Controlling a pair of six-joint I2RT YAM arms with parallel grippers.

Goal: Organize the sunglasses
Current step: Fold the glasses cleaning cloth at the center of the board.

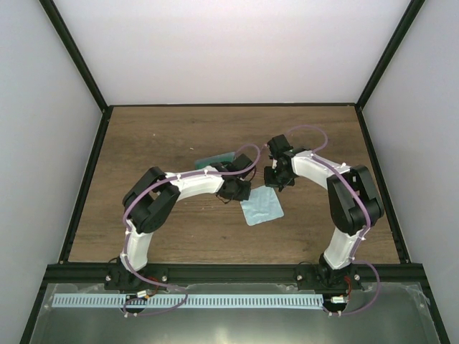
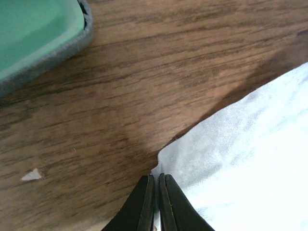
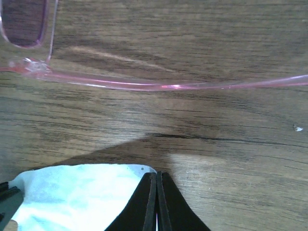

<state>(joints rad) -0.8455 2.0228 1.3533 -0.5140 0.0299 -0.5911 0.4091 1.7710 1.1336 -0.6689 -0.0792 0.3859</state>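
Note:
The sunglasses (image 3: 159,86) show only in the right wrist view: a thin pink arm lying across the wood, with one lens at the top left. In the top view the right arm hides them. The light-blue cloth (image 1: 262,209) lies on the table between both grippers. My left gripper (image 2: 157,175) is shut on one corner of the cloth (image 2: 250,144). My right gripper (image 3: 157,173) is shut at another corner of the cloth (image 3: 82,192), just short of the sunglasses. The teal case (image 1: 214,158) lies behind the left gripper (image 1: 242,196) and also shows in the left wrist view (image 2: 33,33).
The wooden table (image 1: 158,143) is ringed by a black frame and white walls. The right gripper (image 1: 272,187) sits close to the left one, with the cloth below them.

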